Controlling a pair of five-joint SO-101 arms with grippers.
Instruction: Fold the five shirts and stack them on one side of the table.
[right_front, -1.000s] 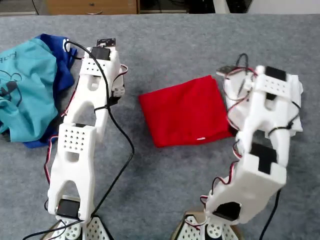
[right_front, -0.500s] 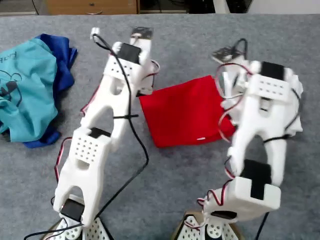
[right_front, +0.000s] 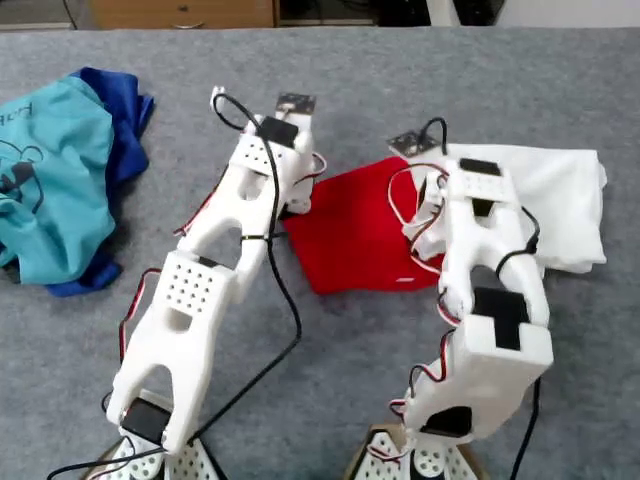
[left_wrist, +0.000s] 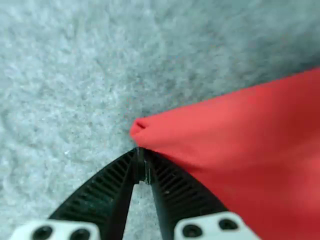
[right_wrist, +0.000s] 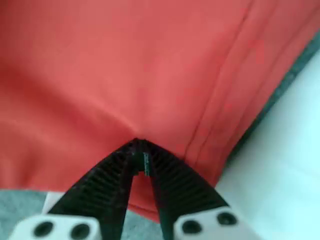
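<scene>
- The red shirt (right_front: 350, 240) is lying folded in the middle of the bench (right_front: 400, 90).
- The left hand (left_wrist: 140, 167) is closed and empty, at the shirt's corner.
- The right hand (right_wrist: 140, 156) is closed and empty, at the red shirt's side next to the white shirt (right_front: 565, 200).
- Both are probably about to grip it.
</scene>
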